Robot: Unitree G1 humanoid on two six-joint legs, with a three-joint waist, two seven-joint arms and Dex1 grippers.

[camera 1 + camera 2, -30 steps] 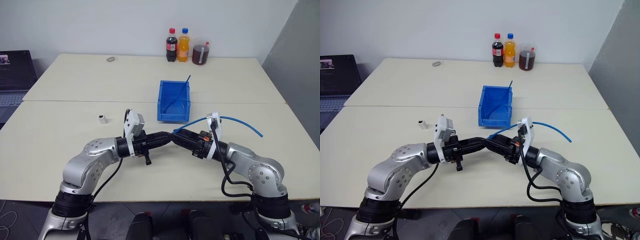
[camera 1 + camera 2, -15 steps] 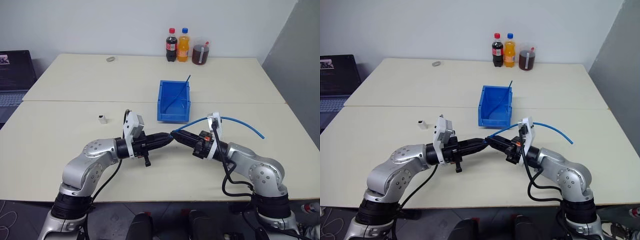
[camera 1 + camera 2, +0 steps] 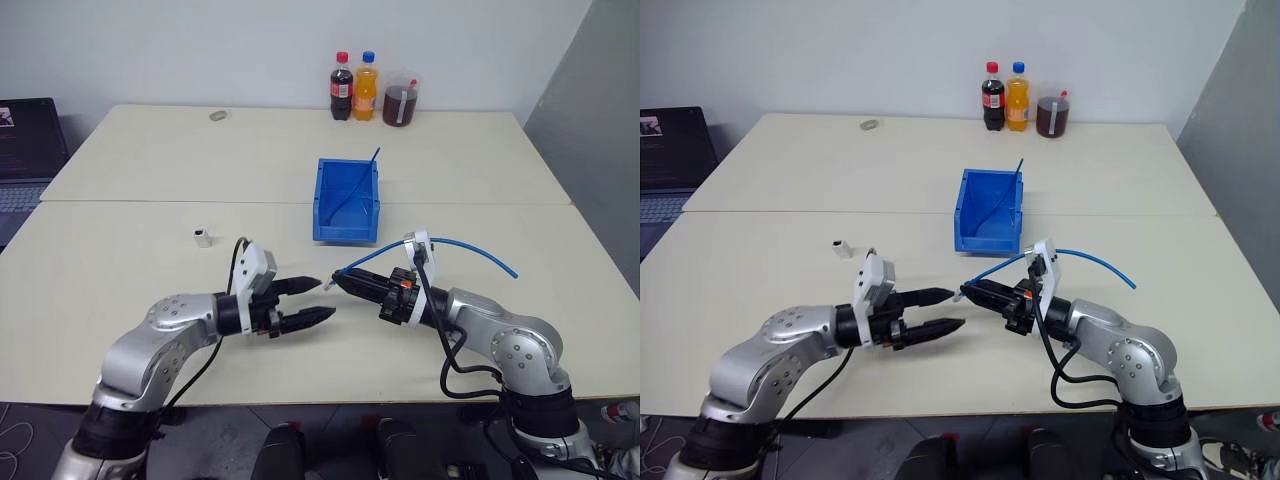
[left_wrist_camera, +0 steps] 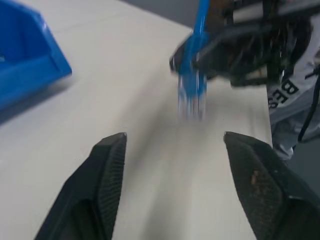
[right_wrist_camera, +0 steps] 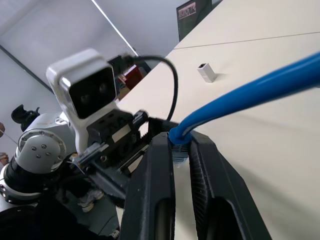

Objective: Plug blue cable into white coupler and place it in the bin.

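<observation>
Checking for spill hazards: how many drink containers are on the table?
3, grouped at the table's far edge: a cola bottle, an orange soda bottle beside it, and a jar of dark liquid rightmost.

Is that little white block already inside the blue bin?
No, the white block sits on the bare table, off to the left of the bin.

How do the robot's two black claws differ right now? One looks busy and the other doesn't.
The left claw stands open with nothing between its fingers, while the right claw is shut on the long light-blue network cable near its plug end. The left claw hangs lower over the cream table; the right claw sits slightly higher, nearer the bright blue plastic bin. Both are black, two-fingered, and point toward each other.
</observation>
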